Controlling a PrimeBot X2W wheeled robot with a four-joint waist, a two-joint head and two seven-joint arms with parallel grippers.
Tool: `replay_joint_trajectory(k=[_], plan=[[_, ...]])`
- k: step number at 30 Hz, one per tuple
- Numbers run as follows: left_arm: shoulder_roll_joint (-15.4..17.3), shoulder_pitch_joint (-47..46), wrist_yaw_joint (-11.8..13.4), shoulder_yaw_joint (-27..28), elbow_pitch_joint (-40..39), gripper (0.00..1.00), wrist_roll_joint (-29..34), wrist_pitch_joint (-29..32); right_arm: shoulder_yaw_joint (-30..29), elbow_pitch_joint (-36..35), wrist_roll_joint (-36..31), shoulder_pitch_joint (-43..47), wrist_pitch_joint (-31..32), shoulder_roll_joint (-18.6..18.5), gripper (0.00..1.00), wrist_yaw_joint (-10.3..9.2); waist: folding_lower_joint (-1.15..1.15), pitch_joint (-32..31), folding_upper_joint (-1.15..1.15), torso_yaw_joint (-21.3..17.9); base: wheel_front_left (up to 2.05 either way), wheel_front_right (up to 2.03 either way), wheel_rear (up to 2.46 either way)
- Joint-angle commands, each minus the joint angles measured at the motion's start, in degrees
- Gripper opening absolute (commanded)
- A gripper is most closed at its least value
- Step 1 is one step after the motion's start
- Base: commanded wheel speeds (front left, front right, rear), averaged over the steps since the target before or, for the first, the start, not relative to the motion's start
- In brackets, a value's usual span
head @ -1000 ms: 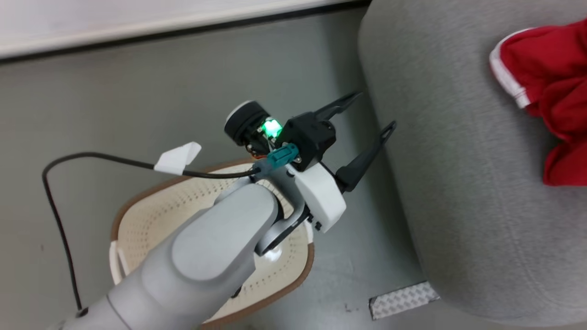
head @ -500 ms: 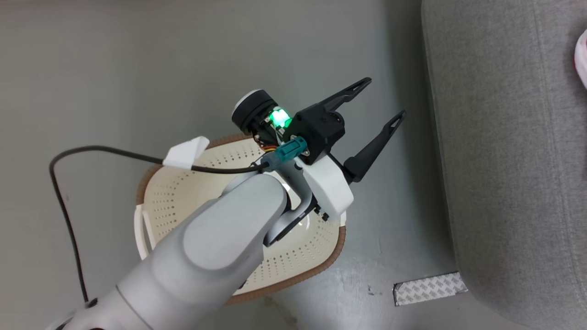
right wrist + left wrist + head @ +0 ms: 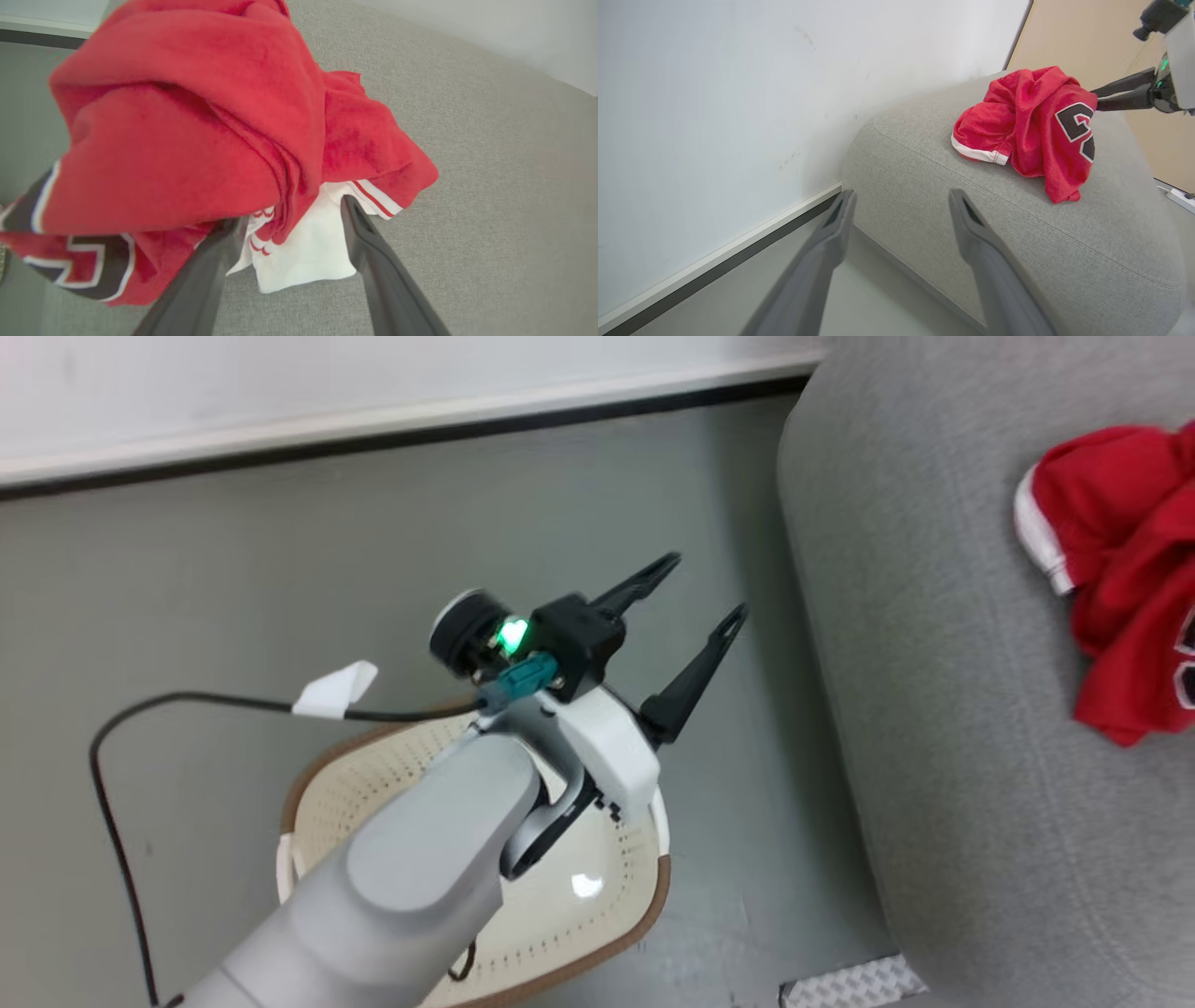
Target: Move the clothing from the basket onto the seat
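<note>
Much of the basket (image 3: 627,870) under the left forearm (image 3: 411,882)

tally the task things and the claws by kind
red clothing heap: 1, garments inside can't be separated
basket: 1
sofa: 1
claws: 2, left claw and right claw
total: 5

Head view: high, facing steeply down on floor (image 3: 233,597), basket (image 3: 607,933) and seat (image 3: 934,709) edge. Left wrist view: low, well apart, facing seat and wall (image 3: 714,93). Right wrist view: very near, over clothing (image 3: 187,116). Shared by all: clothing, seat.
</note>
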Motion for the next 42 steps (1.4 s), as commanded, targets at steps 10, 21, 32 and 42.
replay_joint_trajectory(k=[10,21,32,42], plan=[[3.33,7.80,2.01,2.56,-0.77,1.00,-3.84,-2.12,4.34,-9.55,0.72,-1.07,-2.29,-5.70,1.00,-0.14,0.00,-13.09,0.00,-4.00,0.00,0.00,0.00],[6.87,13.40,5.39,6.28,-4.88,1.00,-6.26,-2.86,-0.45,-19.20,-0.17,2.01,-13.40,-5.13,1.00,-0.14,0.00,-19.15,0.00,-0.91,0.00,0.00,0.00],[10.94,20.96,9.69,12.56,-9.34,1.00,-8.02,-3.40,-13.08,-20.67,-6.65,11.67,-23.64,5.39,1.00,-0.14,0.00,-22.73,0.00,5.72,0.00,0.00,0.00],[12.22,31.00,11.38,23.52,-13.06,1.00,-5.46,-3.41,-28.21,-23.57,-20.26,26.26,-24.27,19.10,1.00,-0.14,0.00,-25.31,0.00,10.79,0.00,0.00,0.00]])
